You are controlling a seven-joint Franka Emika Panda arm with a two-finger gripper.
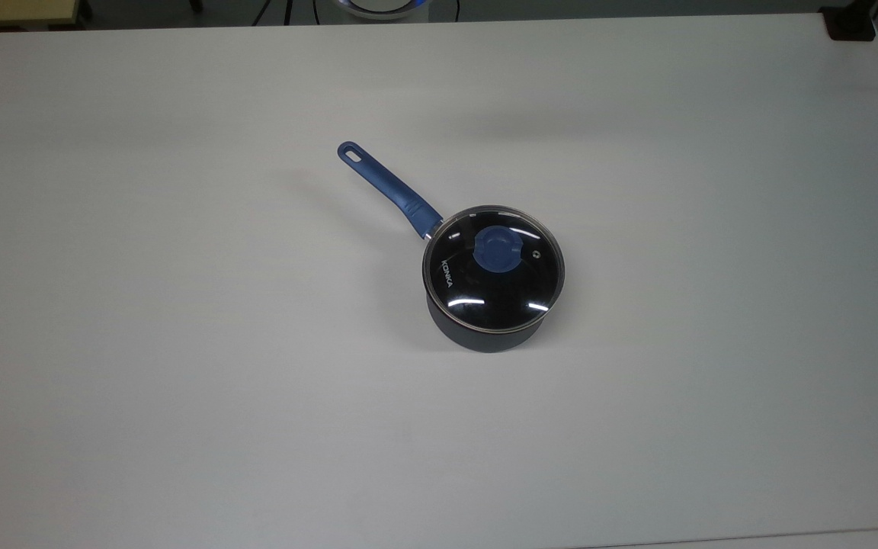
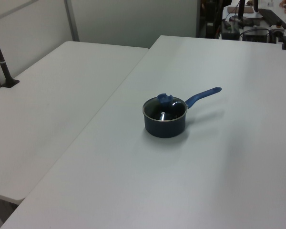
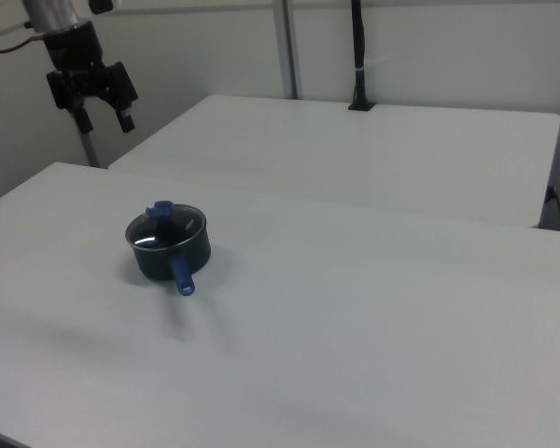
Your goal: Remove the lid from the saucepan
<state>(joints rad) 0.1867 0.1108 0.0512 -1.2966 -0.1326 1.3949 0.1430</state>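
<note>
Approach step. Tool (image 3: 105,116) open, high above table (image 1: 180,381). Lid (image 1: 494,268) seated on saucepan (image 1: 485,335). Next: descend onto blue knob (image 1: 497,248).

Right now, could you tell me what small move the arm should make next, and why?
Probably bring the pincer down over the knob. The lid sits closed on the pan, and the pincer hangs open, high above and apart from it, holding nothing.
</note>
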